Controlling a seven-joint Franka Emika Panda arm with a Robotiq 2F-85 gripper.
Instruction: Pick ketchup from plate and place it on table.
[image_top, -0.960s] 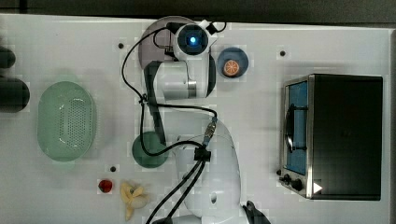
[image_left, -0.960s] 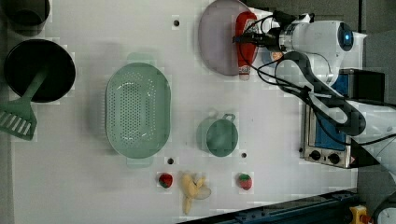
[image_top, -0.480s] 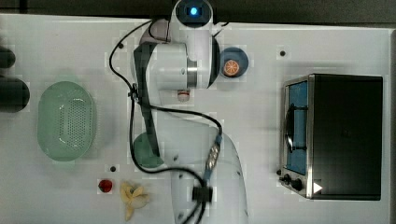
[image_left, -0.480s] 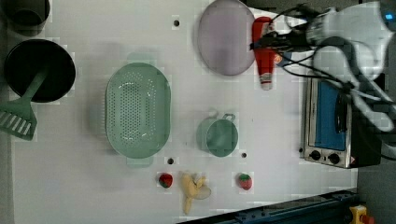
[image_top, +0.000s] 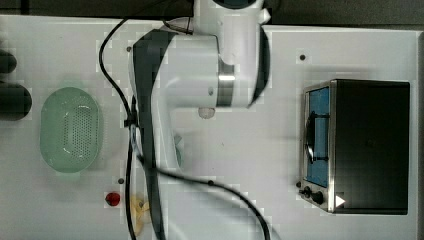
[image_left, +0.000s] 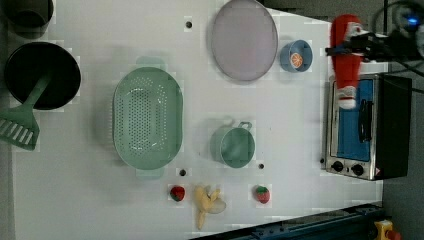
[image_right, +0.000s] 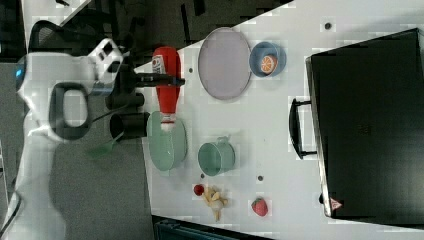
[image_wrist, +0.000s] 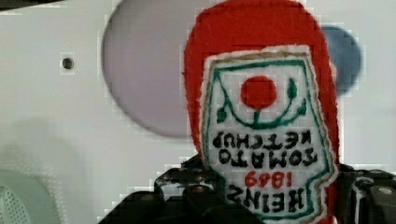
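The ketchup (image_left: 346, 65) is a red plush bottle with a white cap and a white label (image_wrist: 261, 116). My gripper (image_left: 350, 48) is shut on its middle and holds it high above the table (image_left: 295, 130). In the left view it hangs over the oven's near edge, to the right of the mauve plate (image_left: 244, 39). The plate is bare. In the right view the gripper (image_right: 162, 79) holds the ketchup (image_right: 166, 95) cap down, left of the plate (image_right: 224, 62). The wrist view has the plate (image_wrist: 144, 79) behind the bottle. In the top view my arm hides the plate.
A blue dish with an orange slice (image_left: 296, 55) sits beside the plate. The toaster oven (image_left: 365, 125) stands at the left view's right. A green colander (image_left: 147, 122), a green cup (image_left: 235, 145), two strawberries, a banana (image_left: 207, 202), a black pot (image_left: 40, 75) and a spatula also lie about.
My gripper has risen with the ketchup and carried it off the plate toward the left view's right, past the blue dish. The plate now lies bare.
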